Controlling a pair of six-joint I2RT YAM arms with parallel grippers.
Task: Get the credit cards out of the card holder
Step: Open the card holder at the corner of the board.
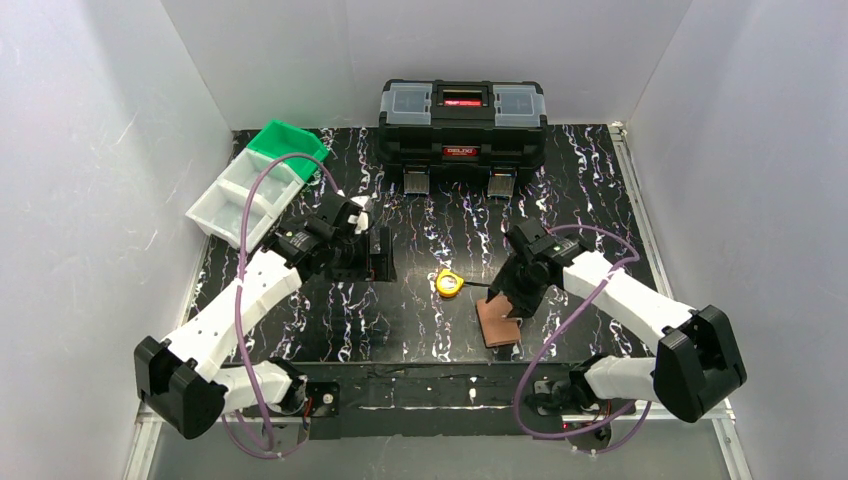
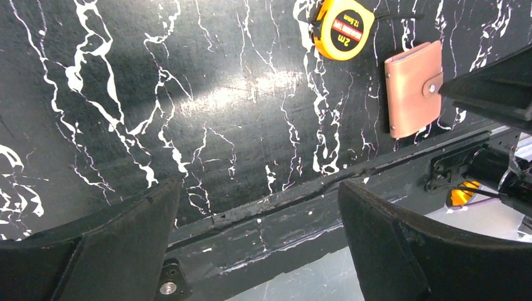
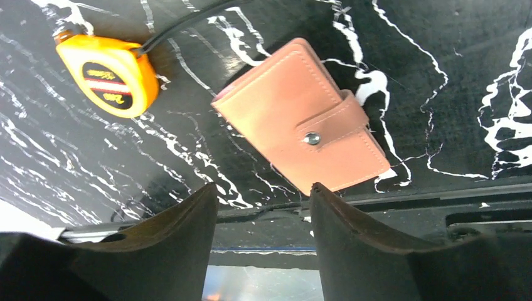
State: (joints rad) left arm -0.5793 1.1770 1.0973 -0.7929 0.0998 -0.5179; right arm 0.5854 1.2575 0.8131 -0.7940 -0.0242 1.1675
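Leather card holder (image 3: pixel 304 128), salmon-pink, stitched, snap tab fastened, flat on marbled black table (image 2: pixel 94 157) beside rounded yellow tape measure (image 3: pixel 110 75). Right gripper (image 3: pixel 263 191) close by it, parted, empty. Left gripper (image 2: pixel 258 188) wide apart, empty.

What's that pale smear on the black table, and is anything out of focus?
Left wrist view: the smear is light glaring off the table; the left fingers look soft. Right wrist view: the wallet is sharp, the right fingers dark and soft. Top view: even light, no strong glare.
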